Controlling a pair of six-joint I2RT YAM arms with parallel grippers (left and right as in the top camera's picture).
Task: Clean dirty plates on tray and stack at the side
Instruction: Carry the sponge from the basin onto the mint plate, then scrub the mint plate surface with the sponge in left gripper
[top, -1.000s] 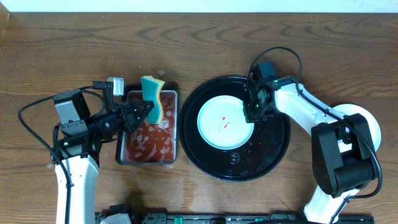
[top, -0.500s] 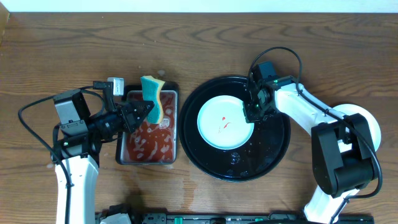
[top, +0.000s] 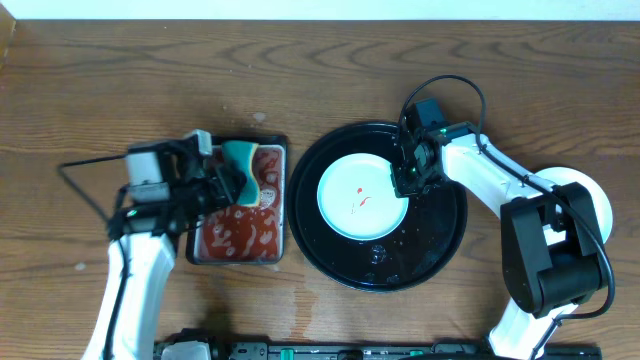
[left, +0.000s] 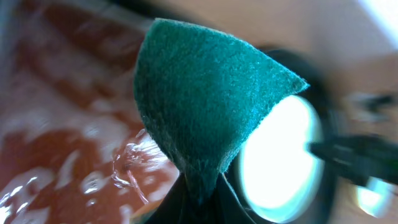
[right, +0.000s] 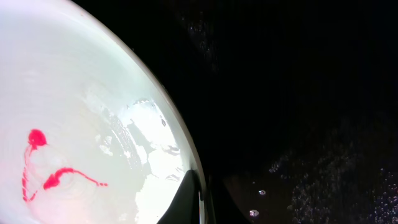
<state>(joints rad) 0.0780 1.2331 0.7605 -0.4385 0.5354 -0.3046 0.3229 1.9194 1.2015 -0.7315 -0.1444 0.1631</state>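
Left gripper (top: 233, 181): closed on the lower edge of the sponge (top: 245, 167). Since a second ago it has been lowered, and the arm has been swung in toward the sauce tray (top: 238, 240).
Sponge: held over the upper right part of the sauce tray. The green scouring face is still turned up toward the overhead camera. Contact with the sauce cannot be told.
Sauce tray: small, rectangular, metal, filled with red sauce streaked with pale foam. It is set just left of the tray (top: 440, 240) and has not been moved.
Right gripper (top: 405, 184): clamped shut on the right rim of the plate (top: 350, 215), in the same place as a second ago.
Plate: a pale mint plate is seen, lying inside the tray, left of its centre. Its position is unchanged.
Smears (top: 359, 198): thin red marks near the plate's middle, unaltered.
Tray: round, glossy black, dotted with water droplets, resting on the tabletop (top: 120, 80).
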